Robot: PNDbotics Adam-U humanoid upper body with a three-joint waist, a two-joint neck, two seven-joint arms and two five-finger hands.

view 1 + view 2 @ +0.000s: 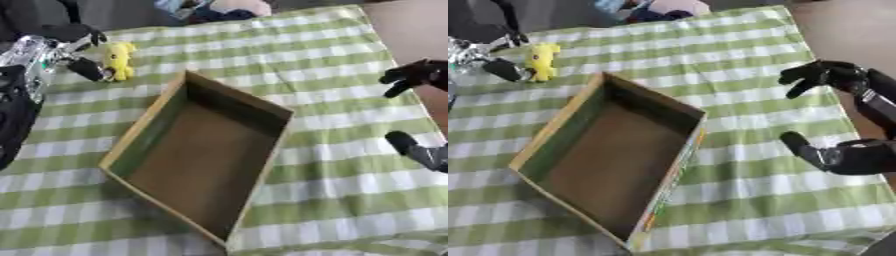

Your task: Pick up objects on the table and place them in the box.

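A small yellow soft toy [120, 60] lies on the checked cloth at the far left, just beyond the box's far corner. My left hand [85, 67] comes in from the upper left and is open. One black finger shows above the toy and one below it, their tips at its left side. An open, empty cardboard box [144, 131] sits askew in the middle of the table. My right hand [852, 155] hovers open over the cloth's right edge, fingers [822, 74] spread far from the thumb, holding nothing.
The green and white checked cloth [332, 65] covers the table. It ends at the right against a brown floor [411, 30]. Blue and pink things [223, 9] lie past the far edge. My silver left forearm [26, 55] takes up the upper left corner.
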